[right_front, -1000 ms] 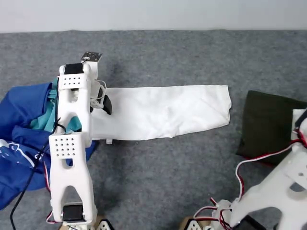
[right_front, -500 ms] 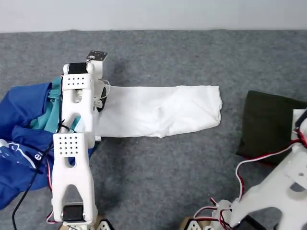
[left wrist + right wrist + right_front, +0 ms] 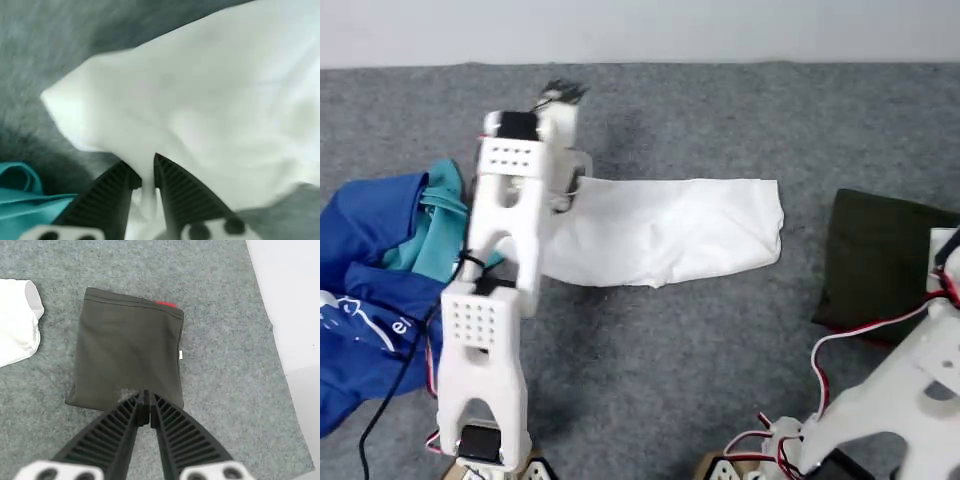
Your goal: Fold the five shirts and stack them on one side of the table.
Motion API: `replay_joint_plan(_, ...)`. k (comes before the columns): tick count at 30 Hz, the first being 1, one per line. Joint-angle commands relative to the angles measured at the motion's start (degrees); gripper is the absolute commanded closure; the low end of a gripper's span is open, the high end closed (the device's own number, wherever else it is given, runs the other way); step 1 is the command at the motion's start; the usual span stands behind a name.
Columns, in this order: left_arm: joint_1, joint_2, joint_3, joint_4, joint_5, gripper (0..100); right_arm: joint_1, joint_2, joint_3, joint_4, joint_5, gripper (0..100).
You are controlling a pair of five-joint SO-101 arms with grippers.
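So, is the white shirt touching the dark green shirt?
No, a strip of bare grey mat lies between the white shirt and the folded dark green shirt.

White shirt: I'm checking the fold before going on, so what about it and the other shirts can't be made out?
white shirt: high view, the left arm covers one end; left wrist view, cloth hides how deep the left end effector bites.
dark folded shirt: high view, cut by the edge, partly under the right arm.
teal shirt: high view, mostly under the blue shirt, partly under the left arm.
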Motion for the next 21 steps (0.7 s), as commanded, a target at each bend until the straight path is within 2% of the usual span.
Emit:
replay_joint_plan(1, 5.89, -8.79, -0.48, 1.23, 1.23, 99, 0.66, -1.8, -0.26, 2.07, 0.18, 98.0)
replay_joint_plan(9, 14.77, -9.14, -3.3, -0.88, 2.11, 99, 0.66, -1.54, -0.26, 2.07, 0.18, 98.0)
replay_joint_plan(14, 19.69, -5.36, -8.22, -4.31, 2.2, 99, 0.66, -1.54, -0.18, 2.07, 0.18, 98.0)
replay_joint_plan(21, 25.76, 1.93, -19.03, -4.75, 4.13, 99, 0.66, -1.8, -0.18, 2.07, 0.26, 98.0)
